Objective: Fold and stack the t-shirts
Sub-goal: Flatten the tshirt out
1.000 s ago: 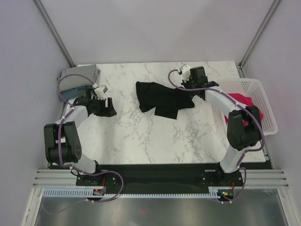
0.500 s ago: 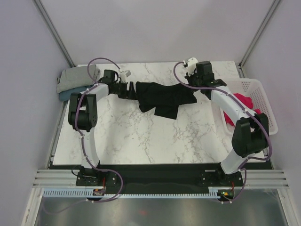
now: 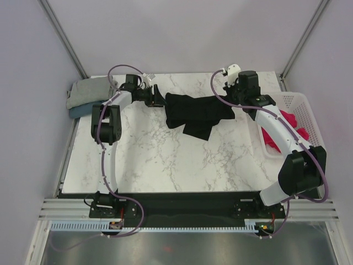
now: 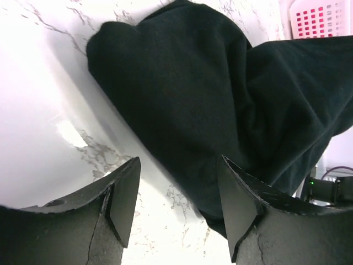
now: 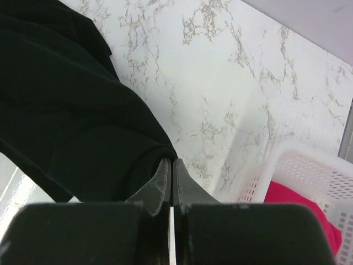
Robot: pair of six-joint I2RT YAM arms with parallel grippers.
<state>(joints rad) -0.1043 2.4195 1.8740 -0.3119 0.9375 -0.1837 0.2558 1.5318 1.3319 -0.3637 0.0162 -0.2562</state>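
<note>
The black t-shirt (image 3: 196, 113) lies crumpled at the back middle of the marble table; it fills the left wrist view (image 4: 220, 88) and the left of the right wrist view (image 5: 60, 110). My left gripper (image 3: 159, 101) is open at the shirt's left edge, its fingers (image 4: 124, 201) low over the table with the cloth edge between them. My right gripper (image 3: 230, 110) is shut on the shirt's right end (image 5: 171, 160). The grey shirt (image 3: 88, 90) lies on the dusty blue one (image 3: 79, 111) at the back left. The pink-red shirt (image 3: 287, 128) lies in the basket.
A white mesh basket (image 3: 298, 100) stands on the table's right edge, also in the right wrist view (image 5: 309, 165). Metal frame posts rise at the back corners. The table's front edge meets a black base strip.
My left arm swung from the left side up to the shirt's left edge. My right gripper rose with the shirt's end, stretching the cloth.
</note>
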